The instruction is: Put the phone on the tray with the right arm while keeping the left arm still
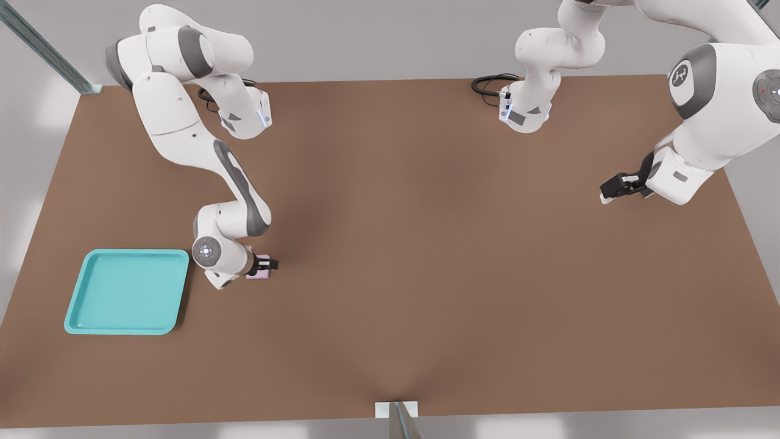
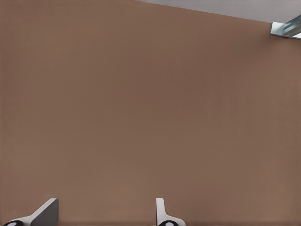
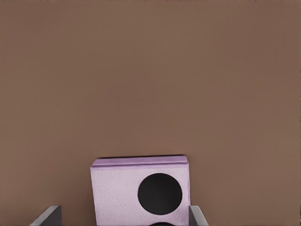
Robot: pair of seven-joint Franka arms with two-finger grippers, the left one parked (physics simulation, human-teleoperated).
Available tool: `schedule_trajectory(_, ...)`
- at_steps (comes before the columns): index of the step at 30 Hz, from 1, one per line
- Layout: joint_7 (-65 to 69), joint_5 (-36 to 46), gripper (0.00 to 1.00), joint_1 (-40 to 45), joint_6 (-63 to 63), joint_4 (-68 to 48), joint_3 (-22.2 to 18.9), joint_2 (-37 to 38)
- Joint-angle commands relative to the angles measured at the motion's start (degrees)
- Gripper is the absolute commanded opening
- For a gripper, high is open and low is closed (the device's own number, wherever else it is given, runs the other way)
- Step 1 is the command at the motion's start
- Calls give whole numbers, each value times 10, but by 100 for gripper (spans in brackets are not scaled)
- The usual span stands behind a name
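Observation:
The pale pink-lilac phone lies flat on the brown table, a short way to the front view's right of the turquoise tray. My right arm's gripper is low over the phone. In the right wrist view the phone sits between the fingers with one round black lens showing. One finger stands against the phone's edge. The other finger is apart from it with table showing between. The gripper is open around the phone. Nothing lies in the tray.
The parked arm's gripper hangs over the table at the front view's right. Black cables lie at the table's back edge near an arm base. A metal post stands at the middle of the front edge.

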State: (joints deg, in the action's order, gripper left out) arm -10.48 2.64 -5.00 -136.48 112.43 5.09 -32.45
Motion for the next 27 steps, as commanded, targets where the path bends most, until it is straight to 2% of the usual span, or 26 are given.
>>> schedule_trajectory(1, 44, 1, 100, 1, -15, 0, 0, -2)
schedule_trajectory(17, 61, 2, 100, 2, -35, 0, -4, -17)
schedule_trajectory(18, 61, 2, 97, 2, -35, 0, -4, -17)
schedule_trajectory(20, 61, 2, 84, 3, -35, 0, -4, -18)
schedule_trajectory(23, 61, 2, 81, 3, -35, 0, -4, -18)
schedule_trajectory(24, 61, 2, 75, 3, -35, -1, -4, -18)
schedule_trajectory(27, 62, 2, 69, 4, -35, -4, -4, -16)
